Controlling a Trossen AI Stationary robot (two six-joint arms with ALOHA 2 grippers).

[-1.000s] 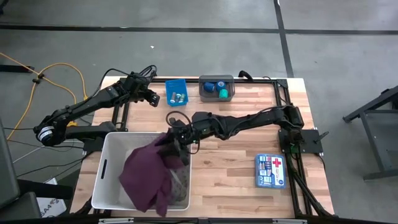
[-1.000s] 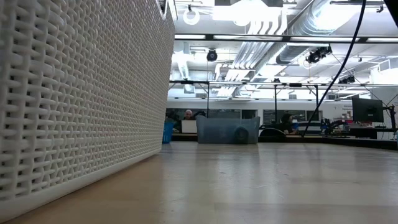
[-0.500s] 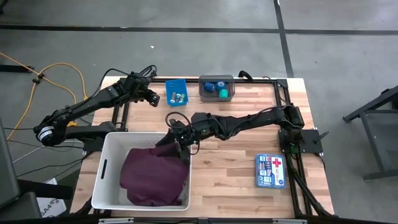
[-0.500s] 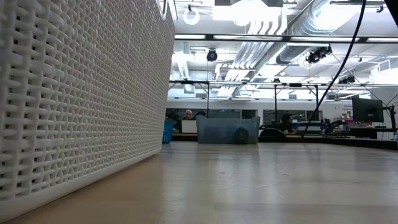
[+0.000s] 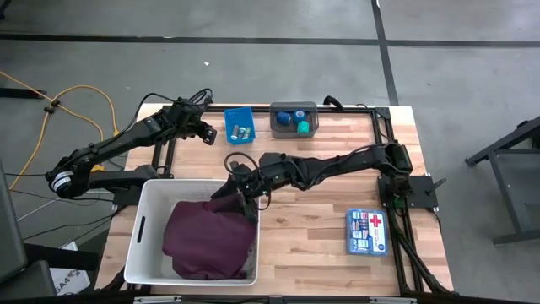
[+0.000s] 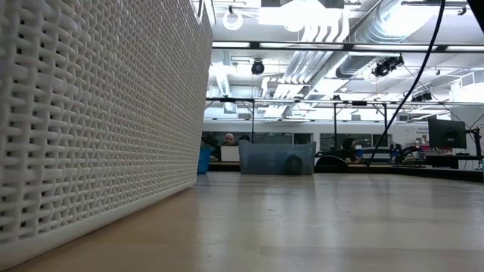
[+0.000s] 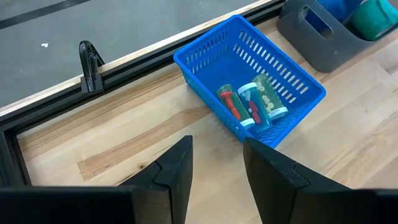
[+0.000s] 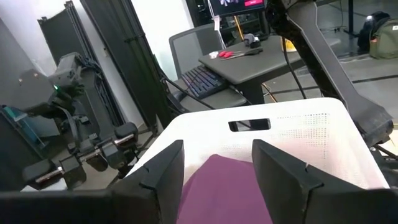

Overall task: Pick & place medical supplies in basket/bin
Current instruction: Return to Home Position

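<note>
The maroon cloth [image 5: 209,241] lies spread out inside the white basket [image 5: 143,219], filling most of its floor. The grey patterned cloth is hidden. My right gripper [image 5: 245,201] hangs open over the basket's far right corner. In the right wrist view its fingers [image 8: 217,149] stand apart above the cloth [image 8: 221,183] and the basket's slot-handle wall [image 8: 298,130]. My left gripper [image 5: 207,135] hovers open over the table [image 7: 217,140], just left of the small blue bin [image 7: 249,93], which holds the vials [image 7: 249,106]. The tape rolls [image 5: 295,118] sit in the small grey bin [image 5: 294,120].
A blue-and-white first-aid box [image 5: 368,232] lies near the table's right near corner. Bare wood stretches between it and the basket. A black frame rail [image 5: 337,108] runs along the far edge. The low view shows the basket's woven wall [image 6: 98,113] and people far behind.
A second ago the maroon cloth hung bunched below my right gripper, reaching down into the basket's middle. It has fallen into the basket and spread flat, covering the grey patterned cloth. Neither arm has shifted noticeably.
</note>
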